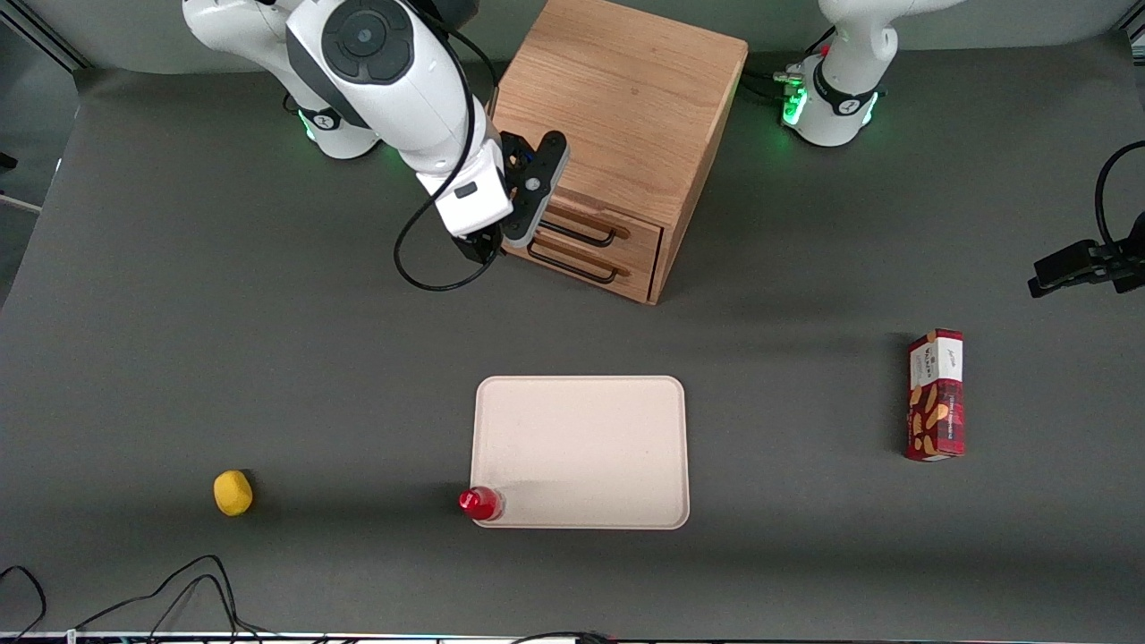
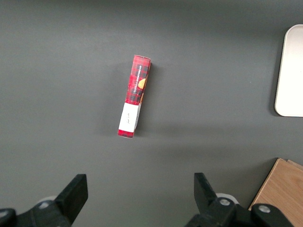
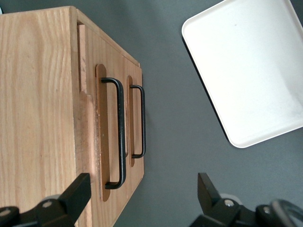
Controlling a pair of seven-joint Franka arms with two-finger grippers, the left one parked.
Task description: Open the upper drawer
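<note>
Hovering with the gripper [image 1: 487, 243] spread wide, in front of the cabinet [image 1: 617, 98], holding nothing.

Sitting shut in that cabinet near the desk's [image 1: 268, 358] back edge: upper drawer [image 3: 97, 123], black handle [image 3: 119, 132] untouched.

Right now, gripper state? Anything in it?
Right arm's gripper: open, holding nothing, hovering in front of the light-oak cabinet's upper drawer, not touching its black wire handle.

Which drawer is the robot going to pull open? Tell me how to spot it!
Find the wooden cabinet, the big box on the dark table. Its front has two drawers, each with a black handle. The upper drawer is the higher one, right under the cabinet's top, with its handle above the lower drawer's handle. The end effector, fingers open, hovers beside that front.
</note>
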